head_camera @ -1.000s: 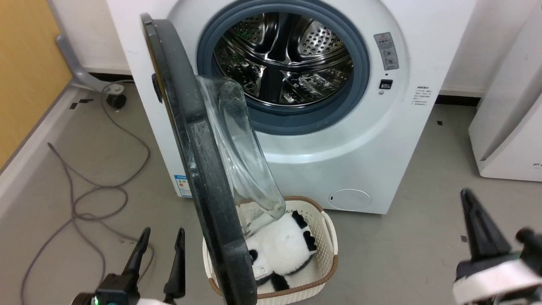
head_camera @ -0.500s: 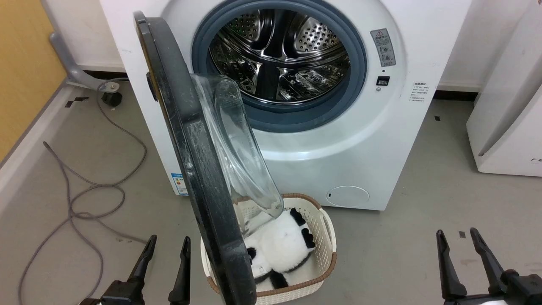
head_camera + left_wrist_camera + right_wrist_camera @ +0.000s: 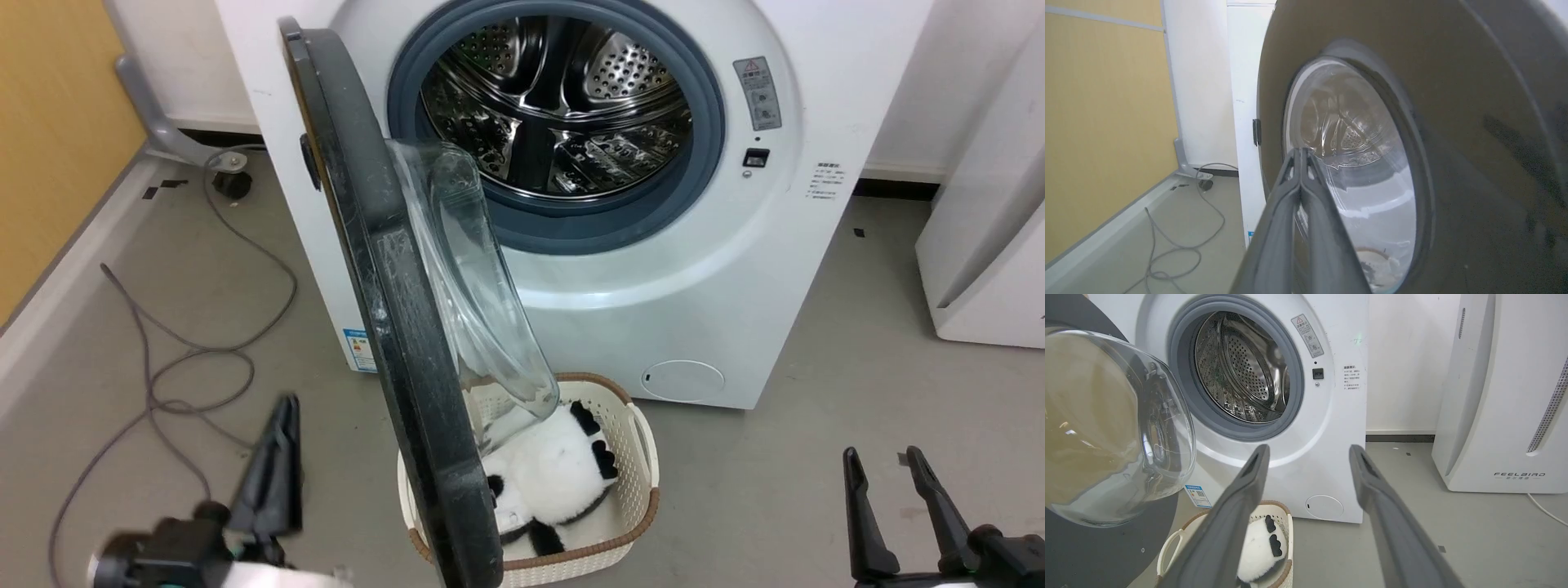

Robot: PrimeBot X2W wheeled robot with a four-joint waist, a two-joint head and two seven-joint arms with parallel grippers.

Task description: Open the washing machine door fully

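Washing machine door (image 3: pixel 392 327), head view: it hangs from the left edge of the washer (image 3: pixel 735 269) on a dark hinge (image 3: pixel 1256 132) and stands roughly square to the white front. Its black rim is edge-on to the camera, its free edge is nearest the robot, and its clear glass bowl (image 3: pixel 473 286) bulges toward the right. Behind it the grey rubber ring (image 3: pixel 571 233) and steel drum (image 3: pixel 563 106) are fully exposed. Beneath the bowl, at the washer's lower front edge, a cream laundry basket (image 3: pixel 624 429) on the floor (image 3: pixel 775 490) holds a panda plush toy (image 3: pixel 547 474).

The left gripper (image 3: pixel 284 408) hangs low on the door's outer side, blurred. In the left wrist view its fingers (image 3: pixel 1286 212) lie pressed together, holding nothing, and point across the glossy outer face. Contact with that face cannot be told. The right gripper (image 3: pixel 882 453) sits well above the floor on the bowl side, well apart from the door. Its fingers (image 3: pixel 1249 486) are spread moderately and are empty.

Step in hand, as judged: the door is unlatched and about half swung, and the final opening arc is not yet made.

Next move, as judged: carry the free edge leftward and back toward the washer's left side. This could be done by drawing on the rim or by pushing the bowl side. The left arm must stay clear of that arc, and the basket must be left undisturbed.
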